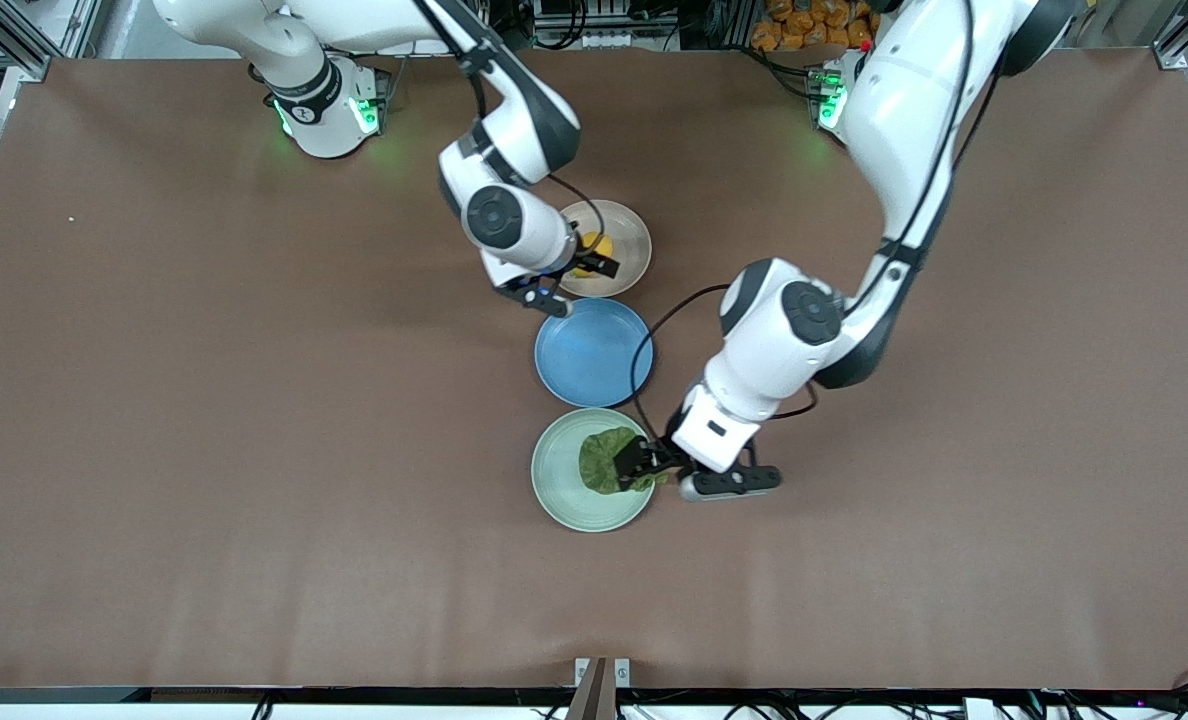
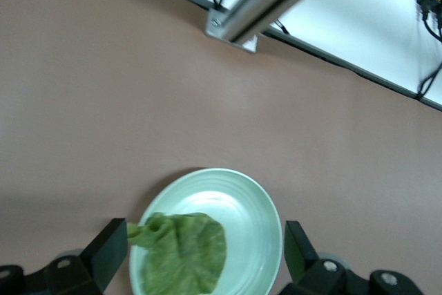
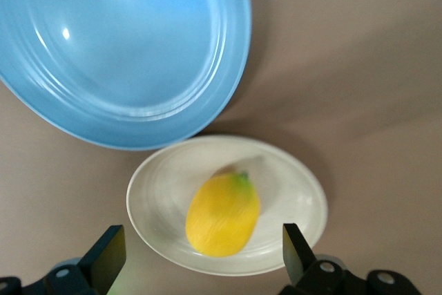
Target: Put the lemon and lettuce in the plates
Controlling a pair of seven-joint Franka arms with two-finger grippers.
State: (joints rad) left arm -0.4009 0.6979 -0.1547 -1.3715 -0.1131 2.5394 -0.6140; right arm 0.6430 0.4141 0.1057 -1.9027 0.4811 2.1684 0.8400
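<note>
Lemon (image 3: 223,215) is lying in the beige plate (image 3: 290,184), lettuce (image 2: 182,253) is lying in the mint green plate (image 2: 259,219), so both placements look done. Right gripper (image 3: 200,253) is hovering over the lemon with fingers spread wide, gripping nothing, probably so it can lift off clean. Left gripper (image 2: 206,250) is sitting over the lettuce, fingers also spread apart, leaf lying free between them. Blue plate (image 1: 594,352) is sitting unused between the other two.
</note>
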